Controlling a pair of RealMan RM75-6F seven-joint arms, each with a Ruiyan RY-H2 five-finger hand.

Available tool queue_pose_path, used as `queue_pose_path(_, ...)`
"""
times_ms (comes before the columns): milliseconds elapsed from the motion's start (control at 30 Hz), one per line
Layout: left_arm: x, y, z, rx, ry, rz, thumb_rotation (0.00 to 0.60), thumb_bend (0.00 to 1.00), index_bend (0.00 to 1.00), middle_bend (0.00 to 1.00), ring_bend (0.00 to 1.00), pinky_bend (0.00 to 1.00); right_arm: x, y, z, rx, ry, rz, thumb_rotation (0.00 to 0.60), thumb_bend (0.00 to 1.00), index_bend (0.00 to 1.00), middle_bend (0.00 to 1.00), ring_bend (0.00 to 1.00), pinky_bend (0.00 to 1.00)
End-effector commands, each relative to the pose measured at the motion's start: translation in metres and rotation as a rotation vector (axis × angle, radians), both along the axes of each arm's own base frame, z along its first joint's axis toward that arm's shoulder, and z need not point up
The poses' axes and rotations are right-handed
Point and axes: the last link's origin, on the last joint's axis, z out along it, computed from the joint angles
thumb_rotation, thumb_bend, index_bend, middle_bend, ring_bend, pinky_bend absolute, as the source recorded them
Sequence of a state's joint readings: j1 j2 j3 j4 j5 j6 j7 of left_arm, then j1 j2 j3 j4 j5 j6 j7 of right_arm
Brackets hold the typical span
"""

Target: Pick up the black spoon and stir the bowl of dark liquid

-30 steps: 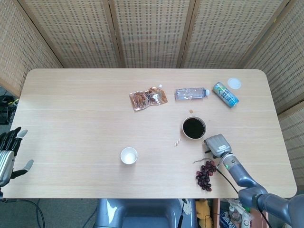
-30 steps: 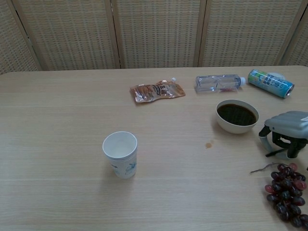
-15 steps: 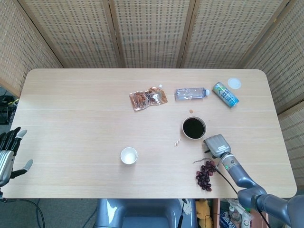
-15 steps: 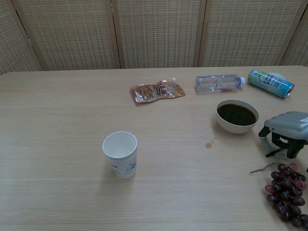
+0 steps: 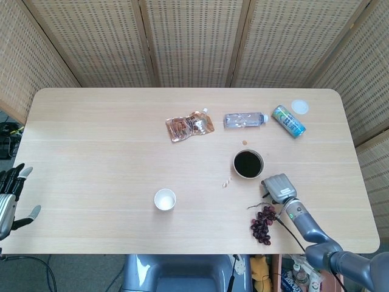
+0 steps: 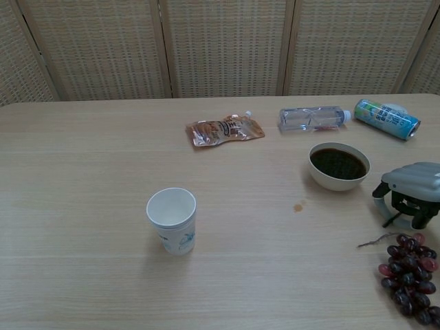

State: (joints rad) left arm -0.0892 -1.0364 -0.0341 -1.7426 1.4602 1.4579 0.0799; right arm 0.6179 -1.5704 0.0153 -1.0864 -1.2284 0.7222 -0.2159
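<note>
1. My right robot hand (image 6: 411, 196) sits low on the desk (image 5: 97, 140) at the right side, between the bowl (image 6: 338, 166) and the grapes (image 6: 410, 275), fingers curled down under the grey back of the hand.
2. A thin dark stick shows under those fingers in the chest view, slanting to the desk – probably the black spoon (image 6: 389, 221), but too small to be sure. I cannot tell if the right robot hand grips it or just rests over it.
3. Bowl is off-white, full of dark liquid, upright, just beside my right robot hand on its inner side – not touching it as far as I can see.
4. My left robot hand (image 5: 11, 201) hangs off the left edge of the desk in the head view, fingers spread apart, holding nothing.
5. White paper cup (image 6: 172, 220) stands upright near the front middle of the desk, well apart from the bowl.
6. Orange-brown pouch (image 6: 224, 129) lies flat toward the back centre; clear water bottle (image 6: 313, 117) lies on its side just right of it.
7. Blue-green can (image 6: 386, 118) lies on its side further right, with a white round lid (image 5: 299, 107) just beside it near the far right corner.
8. Small brown spot (image 6: 298, 206) on the desk in front of the bowl.
9. Woven screen panels (image 6: 220, 48) stand behind the desk.
</note>
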Motion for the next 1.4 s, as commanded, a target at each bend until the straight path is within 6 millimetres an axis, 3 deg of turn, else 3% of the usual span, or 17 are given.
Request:
queue_pose_path(33,0.0,0.0,0.0,0.001,-0.001,0.0,0.6,0.31,0.0,0.0,0.0,0.0,-0.001,0.0,0.002,-0.008,-0.008,-0.007,0.6,0.64,0.62,0.94,0.97,1.0)
queue_pose_path(300,-0.002,-0.001,0.0,0.001,-0.005,-0.001,0.6,0.31,0.0,0.0,0.0,0.0,-0.001,0.0,0.016,-0.039,-0.065,-0.032,0.6,0.68,0.63,0.95,0.97,1.0)
queue_pose_path(600,-0.003,-0.001,-0.001,-0.002,-0.007,-0.002,0.6,0.31,0.0,0.0,0.0,0.0,0.018,-0.008,0.039,-0.058,-0.177,-0.054,0.6,0.7,0.63,0.95,0.97,1.0)
queue_pose_path(1100,-0.007,-0.002,-0.003,-0.009,-0.011,0.006,0.6,0.31,0.0,0.0,0.0,0.0,0.069,-0.037,0.075,-0.044,-0.527,-0.226,0.6,0.71,0.63,0.95,0.97,1.0)
queue_pose_path(1400,-0.01,-0.004,-0.004,-0.011,-0.013,0.013,0.6,0.31,0.0,0.0,0.0,0.0,0.103,-0.058,0.08,0.01,-0.703,-0.319,0.6,0.71,0.64,0.95,0.98,1.0)
